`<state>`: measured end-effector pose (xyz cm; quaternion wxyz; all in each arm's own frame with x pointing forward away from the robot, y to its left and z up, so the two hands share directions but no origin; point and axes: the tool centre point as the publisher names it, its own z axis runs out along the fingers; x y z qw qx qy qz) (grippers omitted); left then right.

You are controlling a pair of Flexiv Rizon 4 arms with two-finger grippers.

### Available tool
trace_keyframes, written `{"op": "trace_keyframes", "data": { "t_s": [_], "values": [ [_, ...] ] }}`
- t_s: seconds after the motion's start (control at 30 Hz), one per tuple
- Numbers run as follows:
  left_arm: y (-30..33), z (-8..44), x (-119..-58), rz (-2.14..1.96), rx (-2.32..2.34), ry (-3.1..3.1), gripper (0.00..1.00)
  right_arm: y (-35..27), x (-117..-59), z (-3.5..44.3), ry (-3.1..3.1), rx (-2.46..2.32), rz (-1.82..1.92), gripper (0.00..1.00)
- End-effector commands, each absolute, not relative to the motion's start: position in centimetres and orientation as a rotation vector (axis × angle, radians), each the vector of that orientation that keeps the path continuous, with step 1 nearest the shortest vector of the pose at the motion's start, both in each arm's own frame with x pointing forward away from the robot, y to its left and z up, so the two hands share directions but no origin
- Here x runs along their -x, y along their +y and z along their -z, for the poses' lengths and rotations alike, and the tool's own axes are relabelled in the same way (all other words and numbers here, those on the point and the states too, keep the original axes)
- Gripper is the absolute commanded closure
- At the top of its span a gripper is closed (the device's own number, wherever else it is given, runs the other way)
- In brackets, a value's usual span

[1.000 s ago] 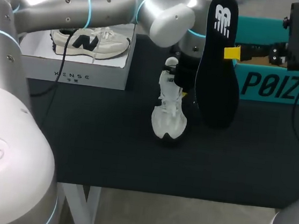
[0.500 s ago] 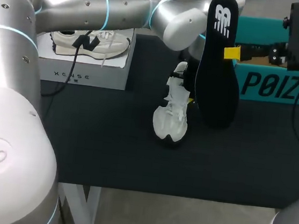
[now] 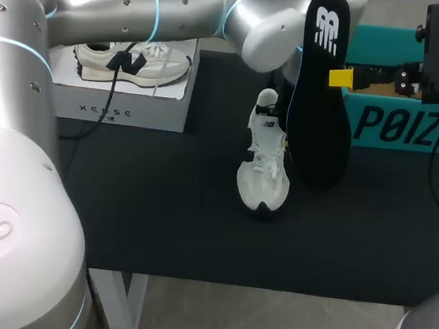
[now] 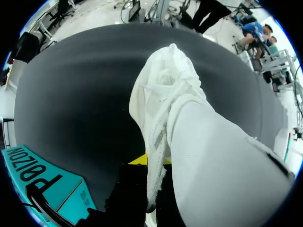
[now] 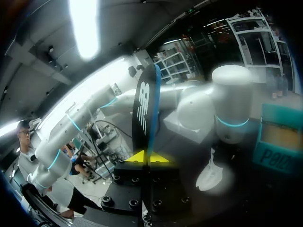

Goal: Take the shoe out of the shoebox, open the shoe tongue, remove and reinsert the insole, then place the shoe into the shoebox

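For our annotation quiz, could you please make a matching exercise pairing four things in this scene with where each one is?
1. white shoe
2. black insole
3. cream shoe
4. teal shoebox

A. lying in the white box
B. upright in the right gripper
C. far right, behind the insole
D. middle of the table, toe toward the near edge

Pairs: 1-D, 2-B, 3-A, 4-C.

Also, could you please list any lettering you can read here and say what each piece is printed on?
"POIZON": large black letters, teal shoebox side.
"XENSE": white box front; the tiny line beneath is unreadable.
"NB" logo: black insole.
"N": side of the beige shoe in the white box.
Tongue label of the white shoe on the table: small "NB" logo.
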<state>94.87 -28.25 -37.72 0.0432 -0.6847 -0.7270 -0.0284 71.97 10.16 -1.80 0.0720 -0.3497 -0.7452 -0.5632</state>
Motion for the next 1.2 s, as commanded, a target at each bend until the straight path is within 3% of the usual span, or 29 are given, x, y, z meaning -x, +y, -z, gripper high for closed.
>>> {"op": "trace_keyframes", "data": {
  "t_s": [0.03, 0.57, 1.2],
  "values": [
    [-27.6, 37.7, -94.5, 0.083, 2.098, -2.225, 1.0, 10.3, -72.1, 1.9, -2.24, 1.051, 1.692, 1.0],
    [-26.3, 34.8, -92.4, 0.183, 2.069, -2.245, 1.0, 10.3, -72.1, 1.9, -2.24, 1.051, 1.692, 1.0],
    [-25.2, 35.4, -93.0, 0.189, 2.157, -2.098, 1.0, 10.3, -72.1, 1.9, -2.24, 1.051, 1.692, 1.0]
  ]
}}
